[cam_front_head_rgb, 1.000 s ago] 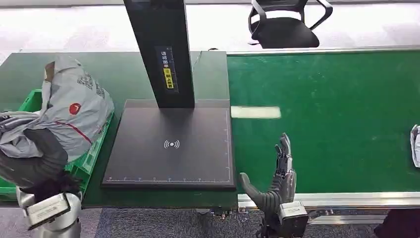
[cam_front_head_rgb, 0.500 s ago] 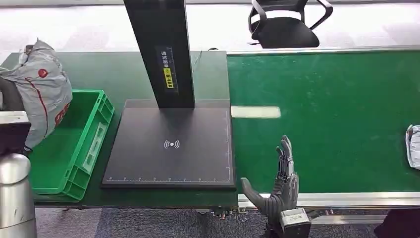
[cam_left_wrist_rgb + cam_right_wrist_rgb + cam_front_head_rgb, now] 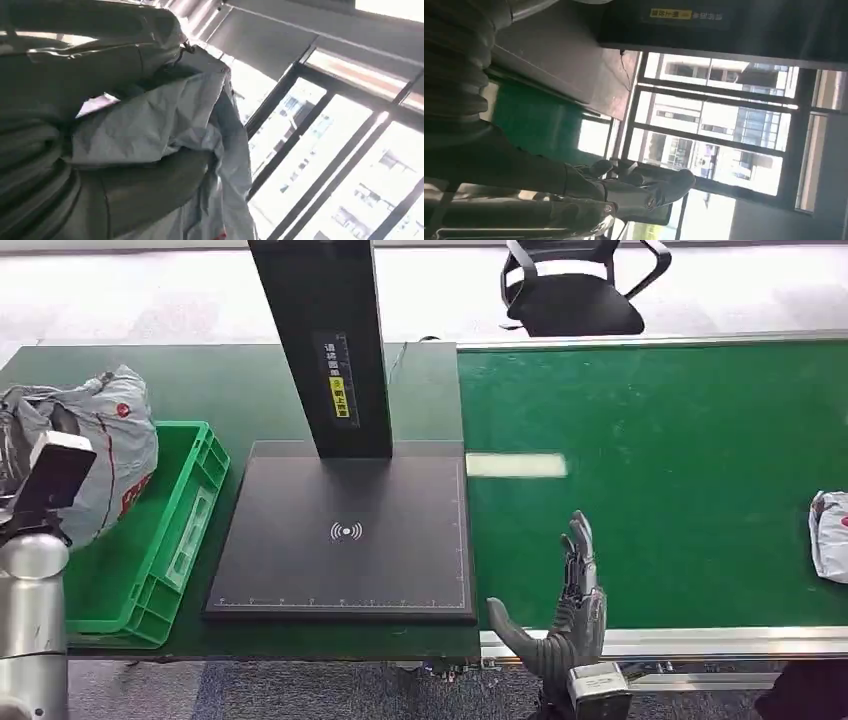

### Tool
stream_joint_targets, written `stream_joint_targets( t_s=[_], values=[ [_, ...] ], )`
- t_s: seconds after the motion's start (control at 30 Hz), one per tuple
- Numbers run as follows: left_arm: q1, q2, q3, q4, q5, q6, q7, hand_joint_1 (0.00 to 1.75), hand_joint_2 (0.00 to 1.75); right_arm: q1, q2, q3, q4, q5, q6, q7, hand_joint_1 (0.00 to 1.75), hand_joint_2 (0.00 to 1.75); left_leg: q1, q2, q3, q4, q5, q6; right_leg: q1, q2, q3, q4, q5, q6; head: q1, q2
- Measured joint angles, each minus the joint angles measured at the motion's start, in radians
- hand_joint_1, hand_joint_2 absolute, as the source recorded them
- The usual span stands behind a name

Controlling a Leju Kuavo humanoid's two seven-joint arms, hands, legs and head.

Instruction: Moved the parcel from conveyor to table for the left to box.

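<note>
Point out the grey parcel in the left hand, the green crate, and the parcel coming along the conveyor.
grey parcel (image 3: 115, 445), head view, on its wrinkled side by the red mark.
green crate (image 3: 205, 475), head view, on its right rim.
parcel on the conveyor (image 3: 830, 535), head view, on its visible middle at the frame's right edge.

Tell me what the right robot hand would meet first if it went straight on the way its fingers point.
Probably the green conveyor belt: the right robot hand, open, points away across it. Height above the belt is unclear.

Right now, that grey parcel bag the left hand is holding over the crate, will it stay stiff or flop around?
Probably floppy: the grey parcel bag is creased and sags around the left hand. Its glossy film looks slippery. It seems light.
</note>
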Motion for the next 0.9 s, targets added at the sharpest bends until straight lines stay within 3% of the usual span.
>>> stream_joint_targets(
  t_s=[0.4,0.63,0.77,0.9],
  values=[
    [0.003,-0.015,-0.011,0.048,-0.027,-0.037,0.018,0.00,1.75,0.000,0.015,-0.029,-0.002,0.012,0.014,0.000,0.00,1.75,0.000,0.000,0.000,0.000,0.000,0.000,0.000,0.000,0.000,0.000,0.000,0.000,0.000,0.000],
    [0.014,-0.020,-0.027,0.047,-0.044,-0.160,0.053,0.00,1.75,-0.001,0.024,-0.042,-0.002,0.019,0.032,0.004,0.00,1.75,0.000,0.000,0.000,0.000,0.000,0.000,0.000,0.000,0.001,0.000,0.000,0.000,0.000,0.000],
    [0.035,-0.034,-0.027,0.014,0.088,-0.171,-0.021,0.00,1.75,-0.001,0.027,-0.048,-0.002,0.026,0.026,0.004,0.00,1.75,0.000,0.001,0.000,0.000,0.000,0.000,0.000,0.000,0.000,0.000,0.000,0.000,-0.001,0.000],
    [0.151,-0.104,-0.032,-0.168,0.274,-0.117,-0.141,0.00,1.75,0.000,0.030,-0.053,-0.002,0.027,0.001,0.004,0.00,1.75,-0.001,0.001,0.000,0.000,-0.001,0.000,-0.001,0.000,0.000,0.000,0.000,0.000,-0.001,0.000]
  ],
)
